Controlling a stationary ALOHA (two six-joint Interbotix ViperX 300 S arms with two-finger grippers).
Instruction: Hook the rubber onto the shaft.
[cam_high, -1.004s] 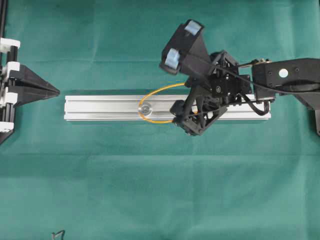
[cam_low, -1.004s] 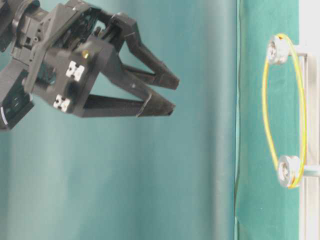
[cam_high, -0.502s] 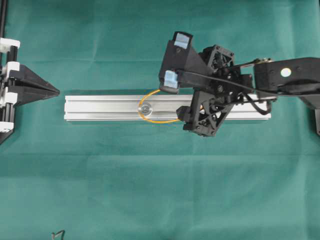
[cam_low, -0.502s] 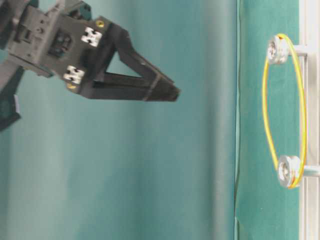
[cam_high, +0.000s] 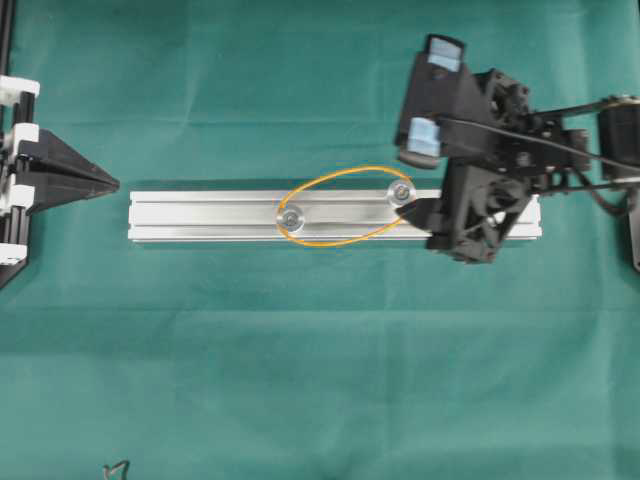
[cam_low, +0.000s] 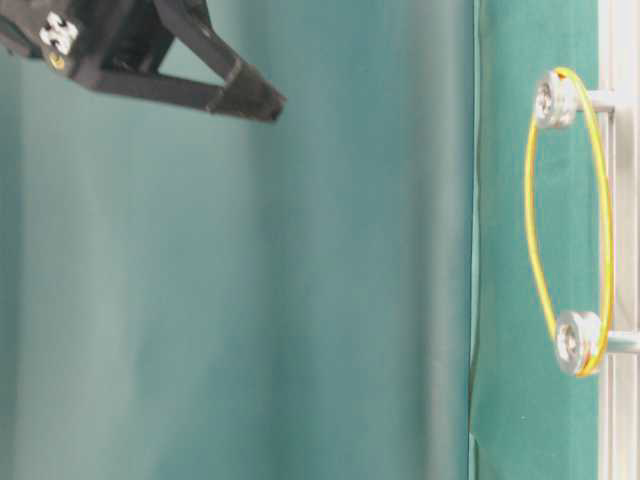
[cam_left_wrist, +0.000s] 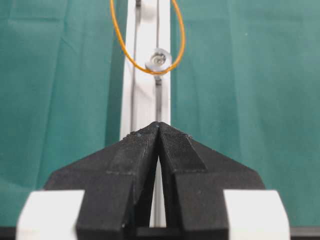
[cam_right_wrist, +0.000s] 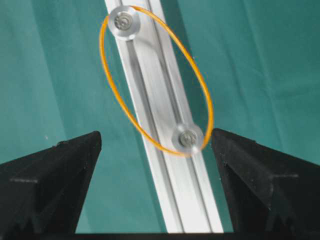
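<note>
We judge the hooking itself to be done. The rubber (cam_high: 342, 206) runs as one closed orange loop around both shafts standing up from the aluminium rail (cam_high: 200, 217): the left shaft (cam_high: 290, 214) near the middle of the rail and the right shaft (cam_high: 401, 192) toward its right end. In the table-level view the band sits in the groove of each shaft head and bows slightly between them, so it looks seated, not merely draped. Nothing of it lies loose on the green bench (cam_high: 320, 380). What is left, as far as we can see, is only to clear our arms away; we cannot check how firmly the band sits in the grooves.

Our right hand (cam_right_wrist: 156, 142) has its fingers spread wide and carries nothing. From its own camera the two dark fingertips (cam_right_wrist: 60, 165) frame the loop, one on each side, with the right shaft between them and clear cloth showing only between the left tip and the band; the right tip appears right at the band's edge. In the overhead view this hand hangs just right of the right shaft, over the right end of the rail, with one tip pointing at the shaft; the table-level view shows it raised well above the rail, so we read it as apart from the rubber.

Our left hand (cam_left_wrist: 159, 131) has its fingers pressed together, holding nothing, at the far left of the bench off the rail's left end, well apart from the loop.
</note>
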